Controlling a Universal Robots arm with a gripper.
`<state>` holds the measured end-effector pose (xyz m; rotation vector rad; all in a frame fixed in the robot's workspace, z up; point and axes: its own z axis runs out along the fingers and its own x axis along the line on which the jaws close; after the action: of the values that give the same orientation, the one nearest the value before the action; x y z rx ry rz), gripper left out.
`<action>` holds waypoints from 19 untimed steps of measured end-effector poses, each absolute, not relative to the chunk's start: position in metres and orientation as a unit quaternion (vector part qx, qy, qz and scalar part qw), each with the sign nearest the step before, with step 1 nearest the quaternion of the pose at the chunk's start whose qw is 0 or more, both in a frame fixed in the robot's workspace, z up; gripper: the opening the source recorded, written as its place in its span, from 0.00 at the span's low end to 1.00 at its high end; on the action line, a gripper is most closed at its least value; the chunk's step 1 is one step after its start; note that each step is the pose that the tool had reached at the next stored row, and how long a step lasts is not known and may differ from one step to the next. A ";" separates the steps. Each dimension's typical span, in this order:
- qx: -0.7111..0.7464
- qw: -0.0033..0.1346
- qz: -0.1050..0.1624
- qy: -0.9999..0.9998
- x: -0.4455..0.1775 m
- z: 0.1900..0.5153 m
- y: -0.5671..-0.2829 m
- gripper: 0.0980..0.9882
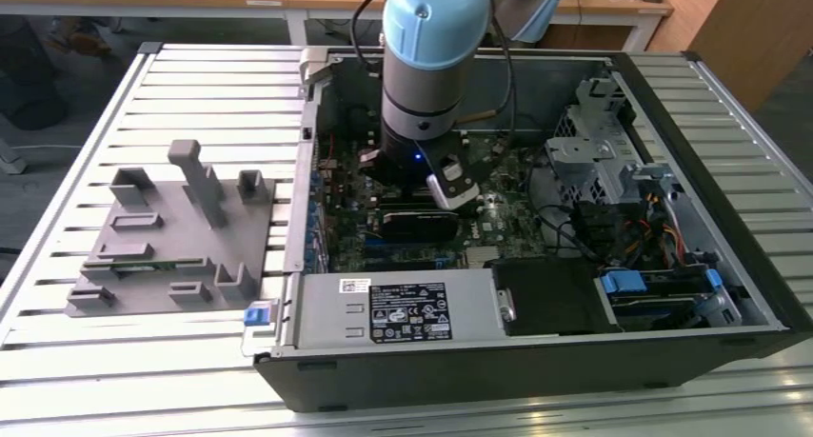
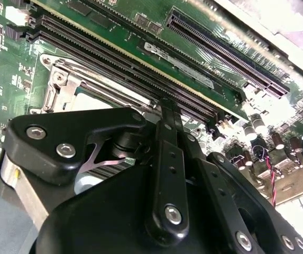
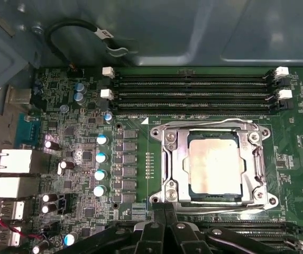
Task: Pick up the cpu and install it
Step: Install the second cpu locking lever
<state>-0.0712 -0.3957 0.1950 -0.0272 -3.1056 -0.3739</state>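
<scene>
The cpu (image 3: 214,168), a small square chip with a silvery top, lies flat inside the black socket with its metal frame (image 3: 168,159) on the green motherboard (image 3: 135,174). In the first wrist view my gripper (image 3: 165,207) is just beside the socket's edge, shut, with nothing between its fingers. In the second wrist view the gripper (image 2: 167,104) points down next to the socket frame (image 2: 61,84). In the exterior view the gripper (image 1: 409,204) reaches down into the open computer case (image 1: 711,294) and hides the cpu.
Memory slots (image 3: 193,87) run along the far side of the socket. A power supply (image 1: 394,308) and a drive cage (image 1: 597,161) crowd the case. A grey plastic holder with upright pegs (image 1: 178,237) stands on the slatted table (image 1: 76,151) at the exterior view's left.
</scene>
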 end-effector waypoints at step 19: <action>-0.008 0.007 -0.131 -0.991 -0.075 0.191 -0.394 0.01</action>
<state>-0.0749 -0.3938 0.1907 -0.0256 -3.1009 -0.4090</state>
